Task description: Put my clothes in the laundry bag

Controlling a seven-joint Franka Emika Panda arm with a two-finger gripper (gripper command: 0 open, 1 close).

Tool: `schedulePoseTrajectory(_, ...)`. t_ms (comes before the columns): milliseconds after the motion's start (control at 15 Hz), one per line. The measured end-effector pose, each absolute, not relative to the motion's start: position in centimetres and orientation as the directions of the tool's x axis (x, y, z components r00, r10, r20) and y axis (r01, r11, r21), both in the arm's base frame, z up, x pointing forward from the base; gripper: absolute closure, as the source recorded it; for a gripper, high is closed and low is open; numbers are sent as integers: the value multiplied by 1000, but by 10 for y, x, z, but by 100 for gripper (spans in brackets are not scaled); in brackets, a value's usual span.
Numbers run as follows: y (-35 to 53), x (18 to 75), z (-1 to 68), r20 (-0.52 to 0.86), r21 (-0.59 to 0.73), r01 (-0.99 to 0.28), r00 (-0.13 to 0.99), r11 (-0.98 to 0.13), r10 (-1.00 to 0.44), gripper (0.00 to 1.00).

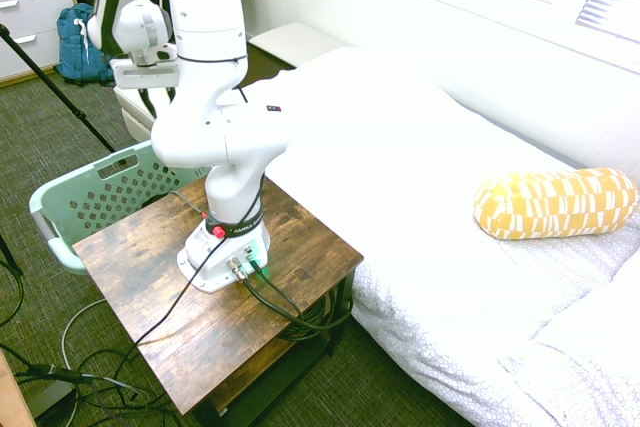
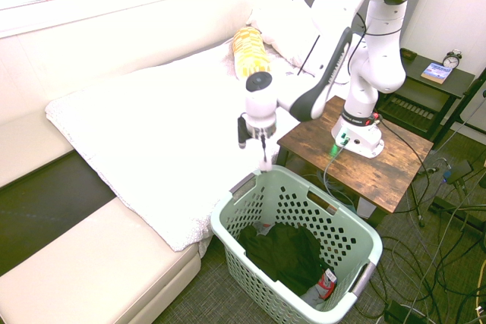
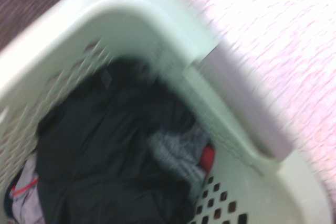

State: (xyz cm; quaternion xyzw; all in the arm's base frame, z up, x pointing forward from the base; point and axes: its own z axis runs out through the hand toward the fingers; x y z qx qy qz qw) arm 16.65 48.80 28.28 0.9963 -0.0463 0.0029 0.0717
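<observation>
The green basket (image 2: 222, 221) is on the floor, close to the bed (image 2: 137, 142) and the brown table (image 2: 396, 187). I can see clothes in it: a big dark one (image 2: 285, 254), a gray one (image 3: 181, 156) with a bit of red near it, and a light one with a red line (image 3: 31, 190). They lie in a messy heap at the bottom. I see no clothes on the part of the bed in my pictures, so I think the job is done or almost done. What is left may just be moving the arm away. My gripper (image 1: 158, 107) is up above the basket, near its bed side, not touching the clothes. Its two fingers are apart and I see nothing in them. A yellow and white pillow (image 1: 557, 204) is on the bed, and a blue backpack (image 1: 82, 45) sits by the white drawers (image 1: 28, 9).
</observation>
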Motion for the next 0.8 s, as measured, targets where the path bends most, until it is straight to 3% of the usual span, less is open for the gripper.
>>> schedulePoseTrajectory(467,350,333,341,106,126,-346,937,-930,-334,0)
schedulePoseTrajectory(800,190,397,359,101,101,-494,869,-864,-485,0)
